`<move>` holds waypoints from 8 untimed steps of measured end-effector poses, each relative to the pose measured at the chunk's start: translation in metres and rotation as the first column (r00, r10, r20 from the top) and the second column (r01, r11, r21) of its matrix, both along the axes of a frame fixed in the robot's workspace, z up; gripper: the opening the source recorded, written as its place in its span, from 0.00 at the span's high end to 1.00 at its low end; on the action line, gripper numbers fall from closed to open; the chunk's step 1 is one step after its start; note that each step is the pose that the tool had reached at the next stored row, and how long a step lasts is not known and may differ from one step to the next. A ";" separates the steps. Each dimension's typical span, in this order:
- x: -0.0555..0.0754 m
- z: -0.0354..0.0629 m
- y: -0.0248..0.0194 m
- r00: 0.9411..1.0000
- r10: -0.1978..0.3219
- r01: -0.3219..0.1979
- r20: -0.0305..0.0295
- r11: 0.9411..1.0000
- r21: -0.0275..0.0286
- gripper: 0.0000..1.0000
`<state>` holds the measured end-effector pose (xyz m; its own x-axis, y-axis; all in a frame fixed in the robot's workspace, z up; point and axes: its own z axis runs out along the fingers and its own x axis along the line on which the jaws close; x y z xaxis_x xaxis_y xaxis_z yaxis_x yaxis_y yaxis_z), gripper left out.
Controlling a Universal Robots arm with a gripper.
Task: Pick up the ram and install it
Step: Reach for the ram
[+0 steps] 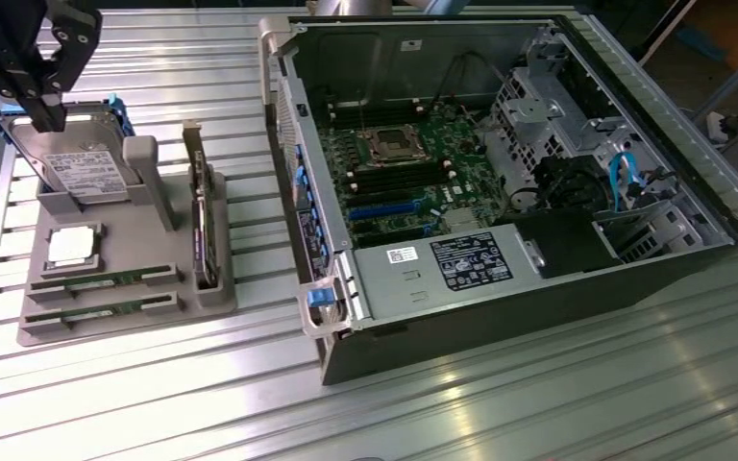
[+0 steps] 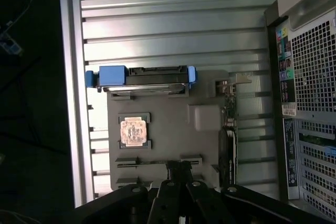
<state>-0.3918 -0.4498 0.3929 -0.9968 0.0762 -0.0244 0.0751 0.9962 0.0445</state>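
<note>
In the exterior view my pincer [image 1: 46, 123] hangs high at that view's left, its black fingers pressed together with nothing between them. It is over the hard drive [image 1: 81, 168], which stands tilted in its blue caddy at the far end of the grey holder tray [image 1: 215, 303]. The ram stick [image 1: 100, 280] stands on its long edge in a slot at the near end of the same tray, and the other ram stick [image 1: 93, 312] lies just beside it, nearer the tray's edge. Both are well apart from my fingertips, with the silver CPU [image 1: 72, 245] lying between us. The dark expansion card [image 1: 200, 230] stands on edge along the tray's side. The open computer case [image 1: 676, 279] sits further to that view's right.

In the wrist view my pincer [image 2: 178, 167] is shut to a single narrow tip and carries nothing. That tip overlaps the thin line of the ram stick [image 2: 152, 162] in its slot. I cannot tell from here how far above it I am. Beyond it lie the CPU [image 2: 134, 131] and the hard drive [image 2: 142, 77] in its blue caddy.
</note>
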 end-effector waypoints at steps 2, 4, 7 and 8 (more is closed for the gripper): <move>0.000 0.0000 -0.0020 1.000 0.000 0.000 0.000 1.000 0.000 0.89; -0.001 0.0000 -0.0033 1.000 0.000 0.000 0.000 1.000 0.000 0.89; -0.001 0.0000 -0.0034 1.000 0.000 0.000 0.000 1.000 0.000 0.89; -0.001 0.0000 -0.0034 1.000 0.000 0.000 0.000 1.000 0.000 0.89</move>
<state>-0.3924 -0.4532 0.3929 -0.9968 0.0762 -0.0244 0.0751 0.9962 0.0444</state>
